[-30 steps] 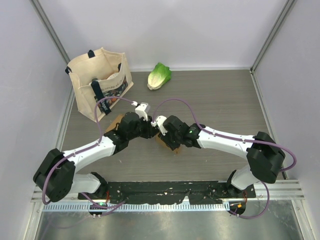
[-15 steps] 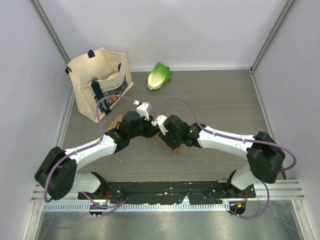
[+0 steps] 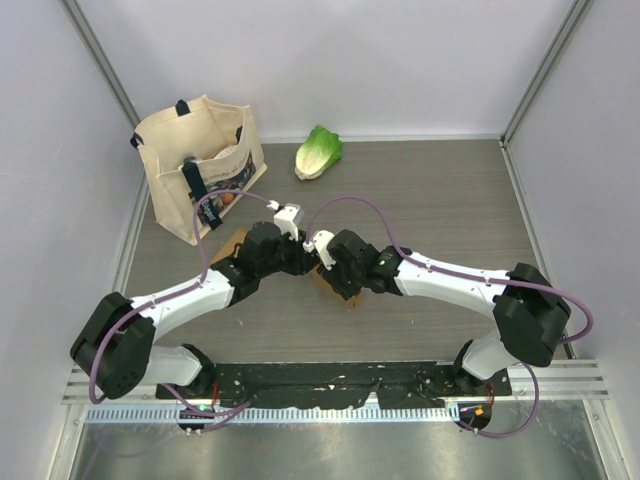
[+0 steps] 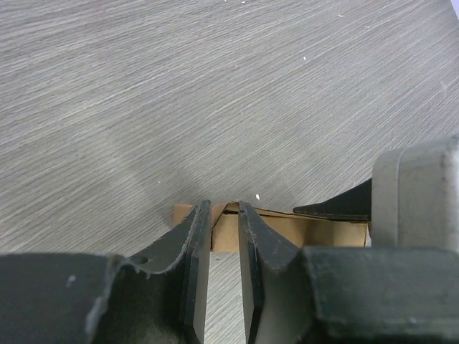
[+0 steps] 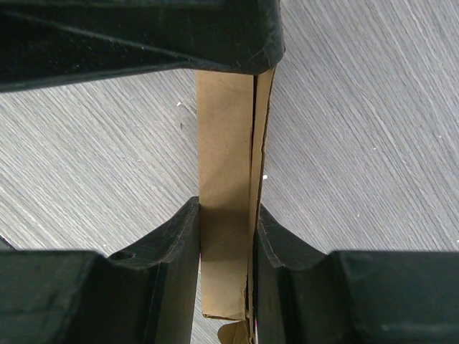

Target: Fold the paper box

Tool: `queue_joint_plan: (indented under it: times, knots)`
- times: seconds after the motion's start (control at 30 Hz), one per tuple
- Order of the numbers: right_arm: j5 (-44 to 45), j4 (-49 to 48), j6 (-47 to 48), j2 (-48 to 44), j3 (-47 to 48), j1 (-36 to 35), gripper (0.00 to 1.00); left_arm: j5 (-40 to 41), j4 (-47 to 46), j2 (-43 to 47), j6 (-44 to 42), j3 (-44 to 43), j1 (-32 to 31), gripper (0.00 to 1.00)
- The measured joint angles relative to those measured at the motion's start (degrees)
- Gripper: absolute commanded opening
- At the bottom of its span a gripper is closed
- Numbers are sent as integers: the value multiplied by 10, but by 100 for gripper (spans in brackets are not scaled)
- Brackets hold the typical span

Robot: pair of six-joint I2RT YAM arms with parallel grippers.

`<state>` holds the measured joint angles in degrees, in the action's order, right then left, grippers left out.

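The paper box (image 3: 345, 293), brown cardboard, is held above the table (image 3: 440, 200) right where the two grippers meet, partly hidden under them in the top view; part of it sticks out below the right gripper (image 5: 226, 208) on the side nearer the arm bases. The right gripper pinches an upright cardboard panel (image 5: 224, 179), both fingers pressing its faces; the left gripper's body shows only at the top left of the right wrist view. The left gripper (image 4: 224, 211) has its fingers a narrow slit apart, the box's edge (image 4: 315, 231) at their tips; I cannot tell whether they squeeze it. Beyond the left gripper and to its left stands a cloth bag (image 3: 195, 165); beyond both grippers, near the back wall, lies a green lettuce (image 3: 318, 152).
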<state>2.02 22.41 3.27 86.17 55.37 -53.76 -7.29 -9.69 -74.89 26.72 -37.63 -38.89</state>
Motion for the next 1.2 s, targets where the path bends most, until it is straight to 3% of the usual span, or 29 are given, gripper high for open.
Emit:
queue_joint_plan:
  times: [0.23,0.4,0.53,0.57,0.6,0.73,1.2]
  knots:
    - [-3,0,0,0,0,3,27,-3,-9,-6,0,-1,-3,6]
    - [-4,0,0,0,0,4,26,13,-9,-5,-3,-1,-13,0]
    - [-5,-1,0,0,0,4,26,35,-4,2,-10,2,-23,1]
    - [-4,-1,0,0,0,4,26,39,-3,4,-13,3,-24,4]
    - [-5,-1,0,0,0,4,26,43,0,5,-15,3,-26,14]
    - [-6,-1,0,0,0,4,26,52,12,6,-19,5,-29,28]
    - [-22,-2,0,0,0,5,25,68,23,16,-20,8,-30,22]
